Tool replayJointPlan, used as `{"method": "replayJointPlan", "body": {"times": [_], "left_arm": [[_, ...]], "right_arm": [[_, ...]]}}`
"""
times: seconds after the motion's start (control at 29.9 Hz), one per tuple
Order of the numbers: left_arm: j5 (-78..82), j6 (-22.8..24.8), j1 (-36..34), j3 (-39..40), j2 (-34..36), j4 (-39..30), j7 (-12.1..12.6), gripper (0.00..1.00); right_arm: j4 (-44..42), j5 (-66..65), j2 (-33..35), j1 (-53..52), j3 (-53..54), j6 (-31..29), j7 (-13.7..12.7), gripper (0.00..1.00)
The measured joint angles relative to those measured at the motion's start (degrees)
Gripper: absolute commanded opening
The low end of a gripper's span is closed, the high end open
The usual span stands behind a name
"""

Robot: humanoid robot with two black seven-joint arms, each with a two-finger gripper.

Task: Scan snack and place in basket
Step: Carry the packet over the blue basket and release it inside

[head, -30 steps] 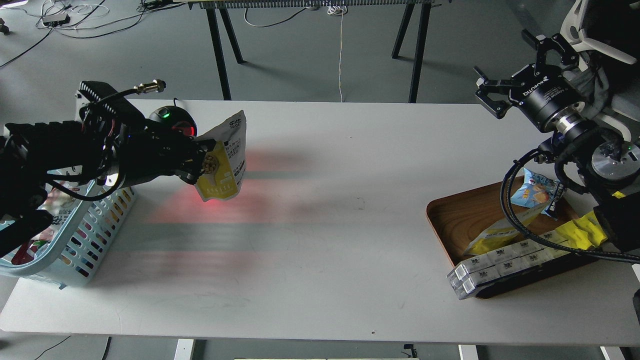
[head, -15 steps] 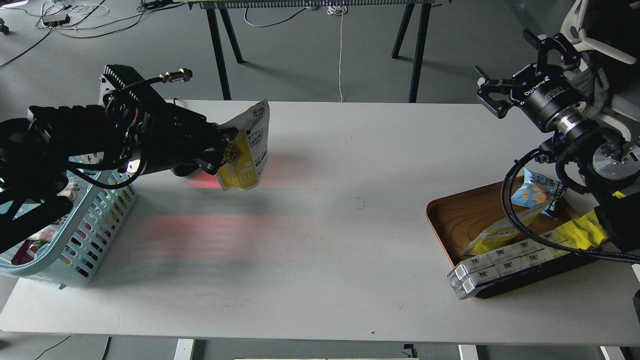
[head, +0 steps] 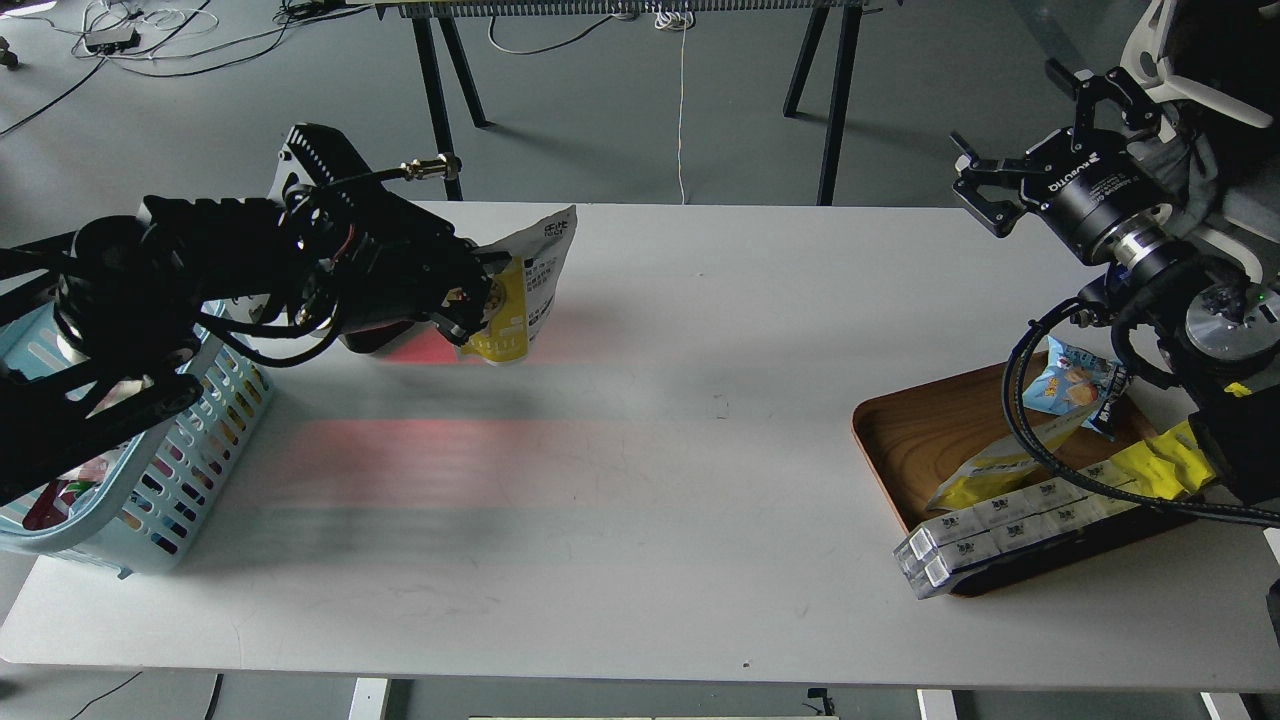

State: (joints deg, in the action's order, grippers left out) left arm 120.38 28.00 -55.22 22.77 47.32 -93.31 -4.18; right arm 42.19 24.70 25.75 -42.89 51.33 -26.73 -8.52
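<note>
My left gripper (head: pixel 478 298) is shut on the snack (head: pixel 525 292), a white and yellow pouch with black text. It holds the pouch upright above the far left part of the white table. The light blue basket (head: pixel 160 490) stands at the table's left edge, partly behind my left arm, with packets inside. My right gripper (head: pixel 1020 150) is open and empty, raised above the table's far right corner.
A brown wooden tray (head: pixel 900 435) at the right holds a small blue packet (head: pixel 1070 385), yellow wrappers (head: pixel 1160 465) and white boxes (head: pixel 990 535). Red scanner light falls on the table (head: pixel 640 480) under and in front of the pouch. The scanner is hidden behind my left arm.
My left arm has carried the snack to the right and a little farther back, away from the basket. The black scanner with the green light is now hidden. The right arm has not moved.
</note>
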Motion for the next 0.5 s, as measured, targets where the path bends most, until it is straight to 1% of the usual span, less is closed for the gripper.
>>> {"method": "replayJointPlan", "body": {"times": [0.17, 0.4, 0.5], "left_arm": [[-0.2, 0.0, -1.1, 2.2, 0.6, -0.1, -0.8, 0.01], [-0.4, 0.0, -1.7, 9.9, 7.2, -0.5, -4.5, 0.01], [-0.6, 0.0, -1.7, 13.0, 10.7, -0.7, -6.5, 0.01]], "right_arm": [[0.0, 0.0, 0.0, 0.0, 0.0, 0.0, 0.0, 0.99], [0.1, 0.0, -0.1, 0.0, 0.0, 0.1, 0.0, 0.99], [0.1, 0.0, -0.1, 0.0, -0.1, 0.1, 0.0, 0.99]]}}
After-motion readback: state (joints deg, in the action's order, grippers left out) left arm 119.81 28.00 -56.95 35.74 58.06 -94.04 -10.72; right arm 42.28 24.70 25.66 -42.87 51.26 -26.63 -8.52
